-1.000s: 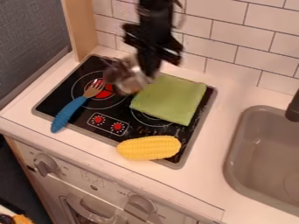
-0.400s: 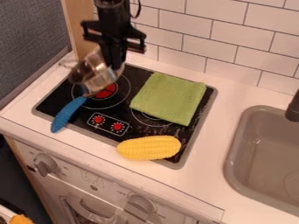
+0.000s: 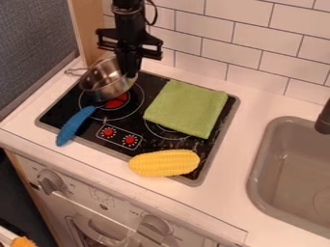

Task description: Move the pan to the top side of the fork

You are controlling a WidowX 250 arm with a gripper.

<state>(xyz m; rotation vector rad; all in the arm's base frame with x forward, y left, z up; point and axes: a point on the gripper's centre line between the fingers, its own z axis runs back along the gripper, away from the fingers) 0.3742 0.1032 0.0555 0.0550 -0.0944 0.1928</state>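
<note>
The gripper (image 3: 130, 72) hangs over the back left of the stove, shut on the right rim of the pan. Directly left of and below it, the silver pan (image 3: 106, 84) is held over the back left burner, tilted a little, its thin wire handle pointing left. The blue handle of the fork (image 3: 75, 126) lies at the stove's left front, angled up toward the pan. The pan hides the fork's tines. Whether the pan touches the stove or the fork, I cannot tell.
A folded green cloth (image 3: 186, 108) covers the stove's back right. Yellow corn (image 3: 164, 163) lies at its front right edge. A grey sink (image 3: 293, 169) is at the right, a tiled wall (image 3: 245, 43) behind, and a wooden post (image 3: 89, 29) at the back left.
The gripper has moved left with the pan, from beside the cloth to above the fork's tine end. Since the middle frame, the pan has levelled somewhat and shifted slightly. Fork, cloth and corn have kept their places.
</note>
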